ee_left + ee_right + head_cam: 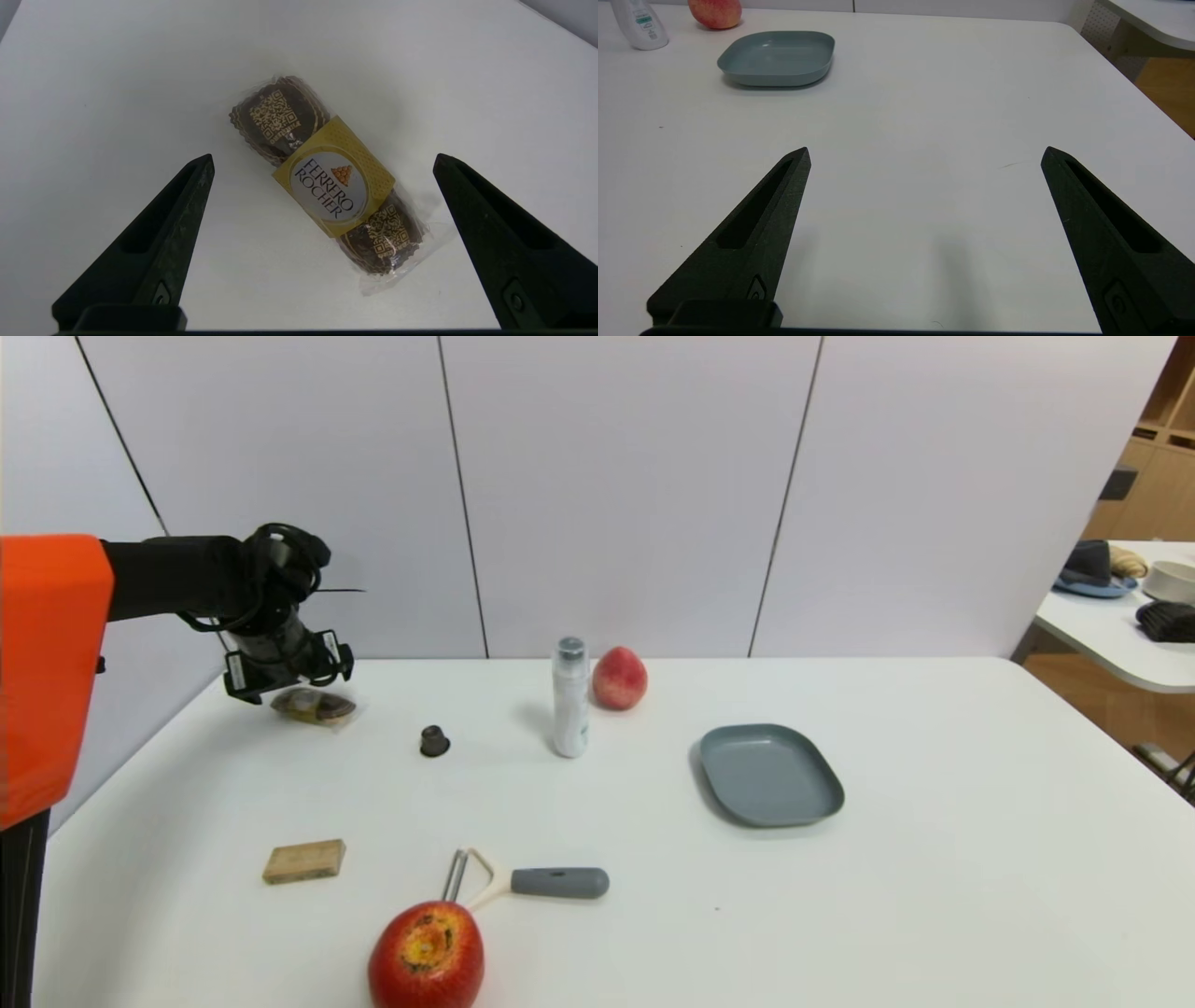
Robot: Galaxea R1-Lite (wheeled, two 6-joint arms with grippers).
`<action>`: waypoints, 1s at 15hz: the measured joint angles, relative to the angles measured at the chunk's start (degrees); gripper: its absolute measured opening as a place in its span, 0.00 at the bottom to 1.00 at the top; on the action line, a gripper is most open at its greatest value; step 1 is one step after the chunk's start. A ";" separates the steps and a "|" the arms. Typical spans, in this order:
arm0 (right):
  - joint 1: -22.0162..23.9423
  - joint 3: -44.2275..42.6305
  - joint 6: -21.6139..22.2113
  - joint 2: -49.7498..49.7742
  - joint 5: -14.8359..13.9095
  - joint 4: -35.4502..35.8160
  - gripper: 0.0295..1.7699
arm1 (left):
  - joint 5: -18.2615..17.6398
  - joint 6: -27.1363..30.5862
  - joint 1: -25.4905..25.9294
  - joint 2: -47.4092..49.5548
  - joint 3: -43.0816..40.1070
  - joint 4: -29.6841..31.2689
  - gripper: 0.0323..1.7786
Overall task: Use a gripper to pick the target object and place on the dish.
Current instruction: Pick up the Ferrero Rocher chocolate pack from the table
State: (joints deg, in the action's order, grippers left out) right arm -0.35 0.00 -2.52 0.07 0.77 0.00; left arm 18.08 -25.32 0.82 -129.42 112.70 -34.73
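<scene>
The target object (327, 186), a clear-wrapped packet with dark brown ends and a gold middle label, lies flat on the white table at the far left (315, 707). My left gripper (289, 683) hangs just above it, pointing down. In the left wrist view this gripper (323, 156) is open, with the packet lying slantwise between the two fingers and touching neither. The grey-blue dish (771, 775) sits empty right of the table's middle, and also shows in the right wrist view (777, 58). My right gripper (924, 151) is open over bare table, holding nothing.
Between the packet and the dish stand a small dark capsule (434, 741), a white bottle (570, 698) and a reddish fruit (620, 679). Nearer the front lie a tan wooden block (304, 861), a grey-handled peeler (541, 882) and a red apple (427, 957).
</scene>
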 joint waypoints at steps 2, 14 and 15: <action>-0.05 0.00 0.00 0.00 0.00 0.00 0.97 | -0.02 -0.15 -0.24 -0.82 -0.02 0.15 0.95; 0.00 0.00 0.00 0.00 -0.02 0.00 0.97 | -0.04 -7.14 -0.93 -2.50 -0.02 0.30 0.95; 0.00 0.00 0.00 0.00 -0.02 0.00 0.97 | -0.06 -7.50 -0.93 -2.47 -0.02 0.22 0.95</action>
State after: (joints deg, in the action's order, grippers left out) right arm -0.35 0.00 -2.52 0.07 0.74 0.00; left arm 18.02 -32.82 -0.11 -131.89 112.68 -34.51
